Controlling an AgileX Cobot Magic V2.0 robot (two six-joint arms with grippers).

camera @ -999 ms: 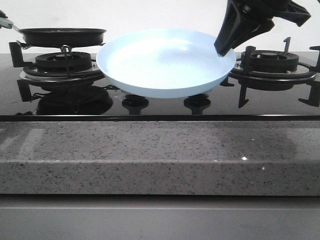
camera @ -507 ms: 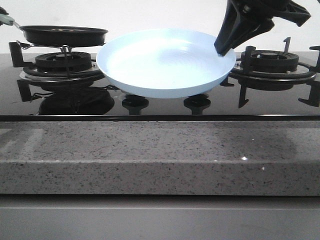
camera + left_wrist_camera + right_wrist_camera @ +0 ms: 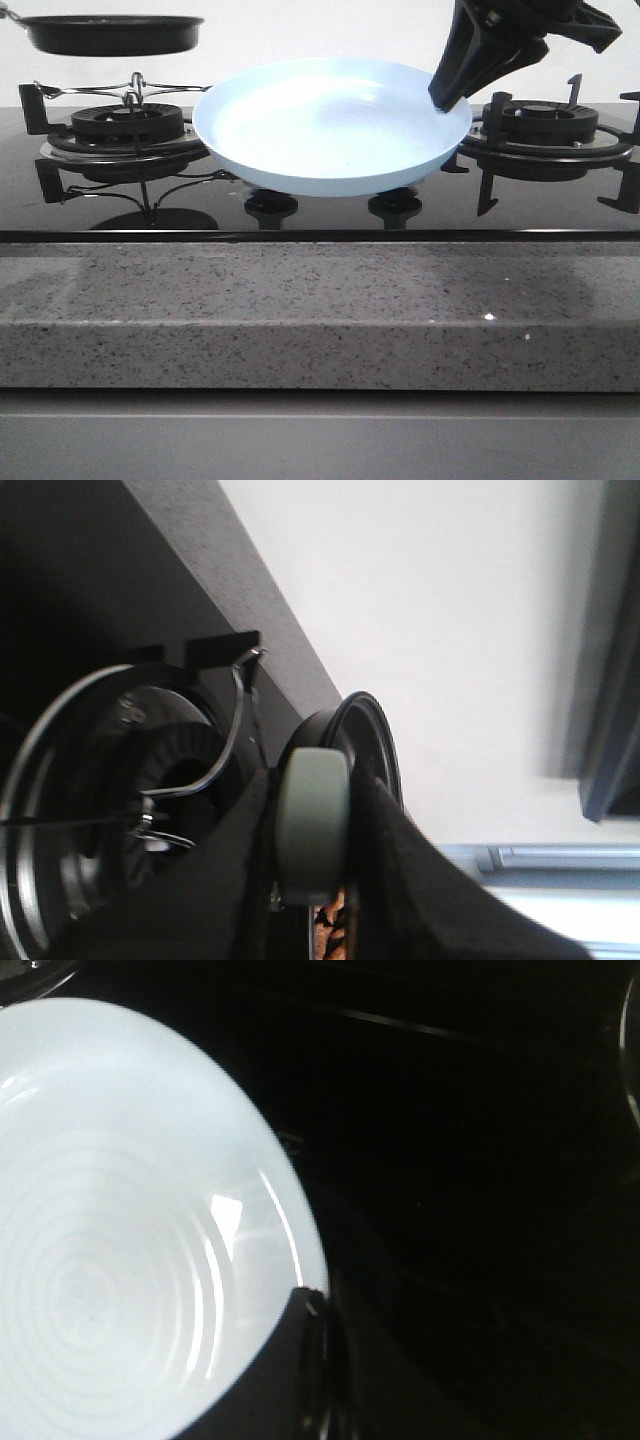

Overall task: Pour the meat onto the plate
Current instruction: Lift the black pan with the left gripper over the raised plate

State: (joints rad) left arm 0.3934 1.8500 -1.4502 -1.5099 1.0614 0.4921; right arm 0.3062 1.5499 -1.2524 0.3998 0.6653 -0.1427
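Note:
The pale-blue plate (image 3: 330,125) hangs tilted above the middle of the stove. My right gripper (image 3: 447,97) is shut on its right rim; in the right wrist view a dark finger (image 3: 290,1360) lies over the plate's (image 3: 120,1260) edge. The black frying pan (image 3: 110,33) hovers level, high over the left burner. My left gripper (image 3: 313,815) is shut on the pan's pale handle (image 3: 313,800), out of frame in the front view. A few orange-brown bits of meat (image 3: 330,920) show just past the handle; the rest is hidden by the pan's wall.
A wire trivet (image 3: 135,90) stands on the left burner (image 3: 125,125) under the pan. The right burner (image 3: 540,125) sits behind my right gripper. Two knobs (image 3: 270,205) (image 3: 393,205) lie below the plate. A granite counter edge (image 3: 320,310) runs across the front.
The pan has risen off the left burner's trivet and now hangs well above it. The plate and my right gripper have stayed put.

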